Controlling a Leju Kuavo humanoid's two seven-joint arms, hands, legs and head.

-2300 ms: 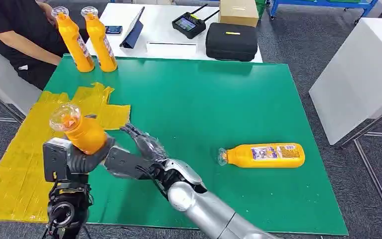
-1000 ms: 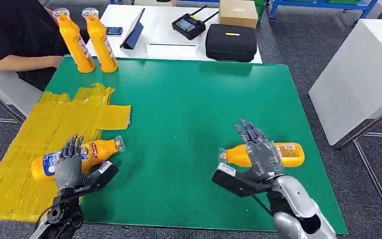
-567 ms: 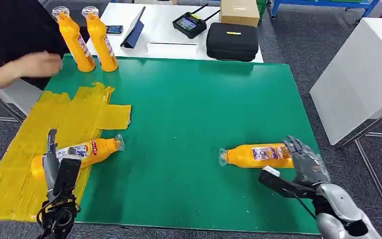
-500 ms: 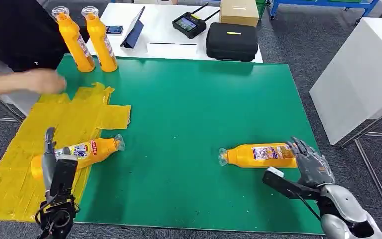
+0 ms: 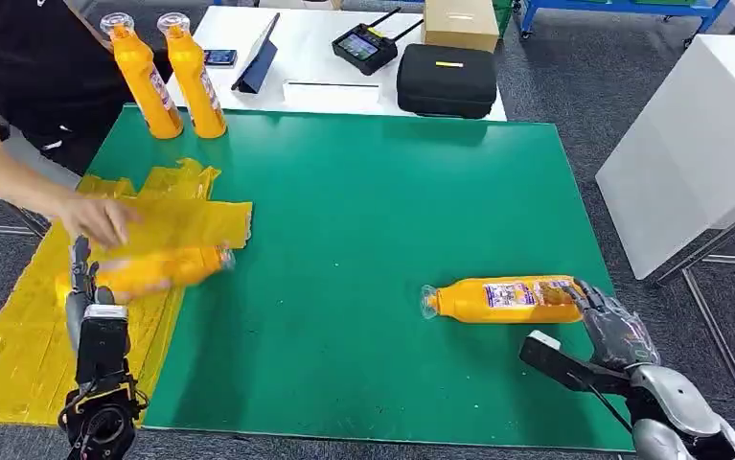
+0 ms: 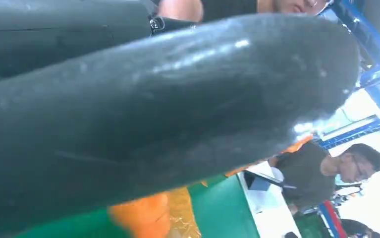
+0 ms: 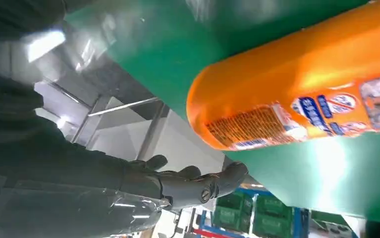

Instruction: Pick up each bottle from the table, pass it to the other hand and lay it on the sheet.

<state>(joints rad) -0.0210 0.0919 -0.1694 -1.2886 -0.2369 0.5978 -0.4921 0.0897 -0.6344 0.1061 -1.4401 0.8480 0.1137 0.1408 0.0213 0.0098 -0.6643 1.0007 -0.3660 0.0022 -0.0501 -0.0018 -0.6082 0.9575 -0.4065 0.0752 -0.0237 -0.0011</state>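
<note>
head: high, down at table (image 5: 373, 211) | wrists: close, tilted

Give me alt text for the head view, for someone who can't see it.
A person's hand reaches over an orange bottle lying on the yellow sheet, beside the robot's left hand. On the green table, the right hand is at the base of another lying bottle.

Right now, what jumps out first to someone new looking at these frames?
Probably the orange bottle lying on its side on the green mat, with the right robot hand open at its base end. Next, a person's hand reaching over the blurred bottle on the yellow sheet, just above the open left robot hand. Two more orange bottles stand upright at the mat's far left corner.
</note>
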